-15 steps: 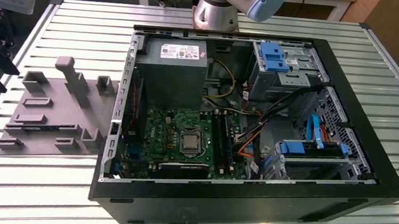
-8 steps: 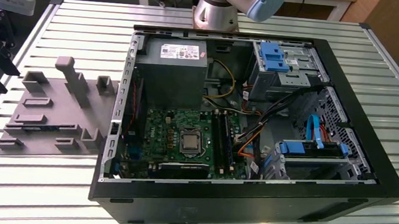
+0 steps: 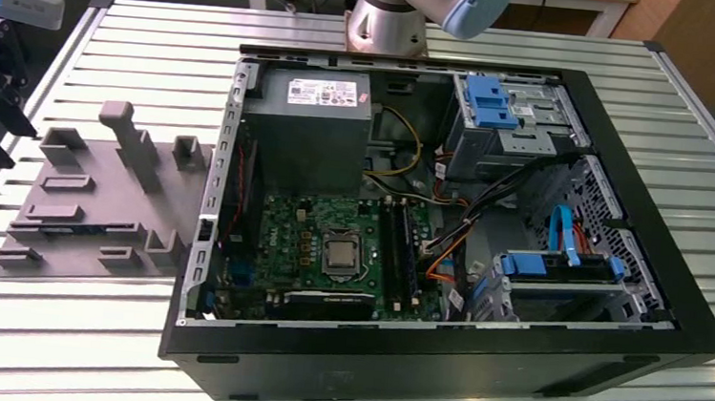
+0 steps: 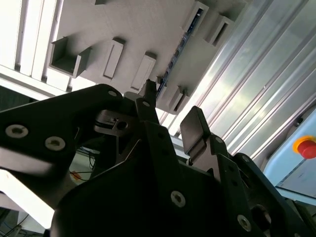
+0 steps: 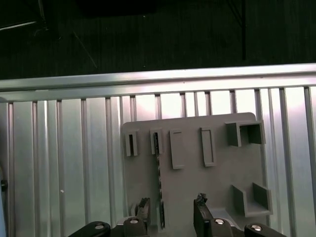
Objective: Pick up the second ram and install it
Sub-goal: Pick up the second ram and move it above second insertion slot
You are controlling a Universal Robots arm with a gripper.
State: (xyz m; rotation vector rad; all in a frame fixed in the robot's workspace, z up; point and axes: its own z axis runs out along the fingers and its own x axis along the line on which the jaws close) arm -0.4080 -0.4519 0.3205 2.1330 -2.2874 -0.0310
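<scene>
We find the gripper (image 5: 171,213) empty, its two fingers (image 5: 200,206) spread apart with nothing between them. It hangs over the grey holder plate (image 5: 217,173), on the plate's side away from the computer case (image 3: 447,366). The second ram (image 5: 159,170), a thin blue-green stick, stands on edge in the plate, seated between narrow slotted posts and untouched. We judge that it is kept upright so its flat faces are free for the fingers to close on, and that the spread fingers suit such an approach. In the first wrist view the stick runs toward the gap between the fingers, nearer one of them. Beside the plate, the open case exposes the motherboard (image 3: 316,245) and its long black memory slots (image 3: 398,252). A white label (image 3: 324,93) sits on the power supply (image 3: 305,139), but its print is illegible. We find no readable marking on plate, stick or gripper.
</scene>
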